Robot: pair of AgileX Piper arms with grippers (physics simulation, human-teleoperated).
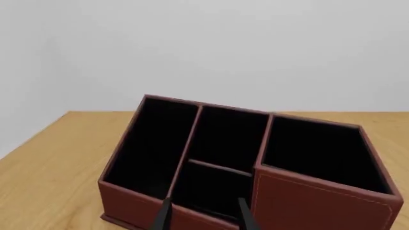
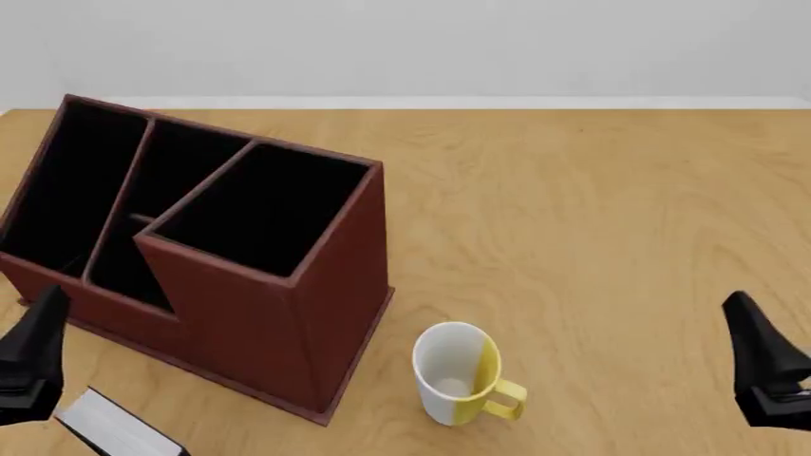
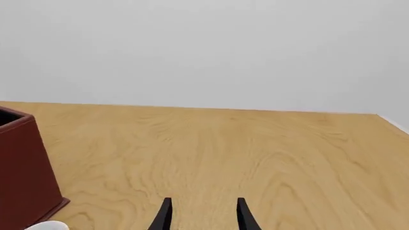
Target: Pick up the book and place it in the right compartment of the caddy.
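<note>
Grained wooden table [image 2: 609, 209] under boxy leather-like caddy [image 2: 254, 313], both grippers [image 1: 203, 215] [image 3: 203, 215] apart, seemingly empty.

room and obstacles

the caddy [image 2: 254, 285] fills the left half of the table [image 2: 595, 209], set at an angle, its tall right compartment [image 2: 260, 204] open at the top with nothing over it. a mug [image 2: 459, 373] stands near the caddy's right front corner, apart from it, leaving a narrow gap between them. the book [image 2: 117, 429] lies just in front of the caddy's low front wall, beside the left gripper [image 2: 28, 356], with little room between book and wall. to the right of the mug and beyond it the wood is bare up to the far edge; the right gripper [image 3: 201, 213] looks out over open table.
</note>
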